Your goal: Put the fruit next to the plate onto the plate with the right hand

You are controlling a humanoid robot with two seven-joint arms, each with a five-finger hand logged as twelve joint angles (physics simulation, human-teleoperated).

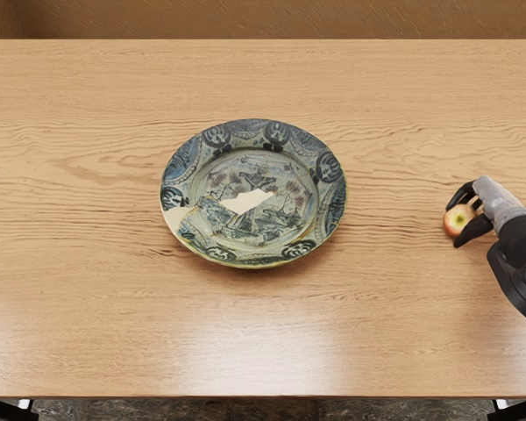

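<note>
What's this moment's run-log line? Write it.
right hand: closed on apple | apple: right of plate, apart, not on it | left hand: not in view

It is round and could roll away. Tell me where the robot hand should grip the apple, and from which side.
Grip the apple across its middle, on two opposite sides, coming from the right. It is a small ball with no handle, lying right of the plate, and the right robot hand is there, its fingers curled round it above and below in the picture.
</note>
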